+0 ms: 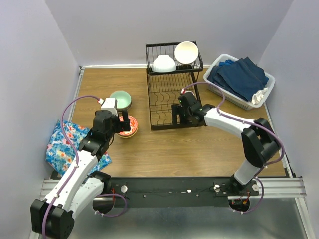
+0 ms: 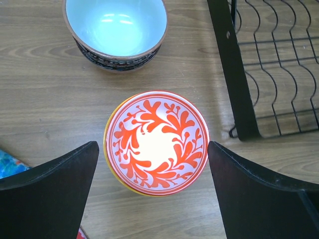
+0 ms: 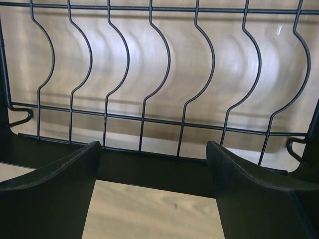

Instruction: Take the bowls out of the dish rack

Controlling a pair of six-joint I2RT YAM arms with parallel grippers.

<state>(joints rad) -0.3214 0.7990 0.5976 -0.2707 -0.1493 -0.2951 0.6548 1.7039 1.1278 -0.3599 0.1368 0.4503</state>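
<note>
A red-patterned bowl (image 2: 157, 142) sits upright on the table, nested in a yellow-rimmed bowl. My left gripper (image 2: 152, 147) is open and empty, its fingers on either side of this bowl and clear of it; in the top view the left gripper (image 1: 125, 127) hovers over the same bowl (image 1: 132, 121). A mint-green bowl (image 2: 115, 27) (image 1: 120, 98) rests on a dark patterned bowl behind it. The black wire dish rack (image 1: 170, 99) has a bare lower tray. Its raised shelf holds an upside-down white bowl (image 1: 164, 63) and a beige bowl (image 1: 186, 52) on edge. My right gripper (image 1: 177, 118) (image 3: 153, 147) is open and empty over the rack's front rim (image 3: 149, 167).
A white plastic basket (image 1: 249, 102) of blue cloths stands right of the rack. A floral cloth (image 1: 65, 147) lies at the table's left near edge. The rack's left front corner (image 2: 239, 99) is close to the right of the red-patterned bowl.
</note>
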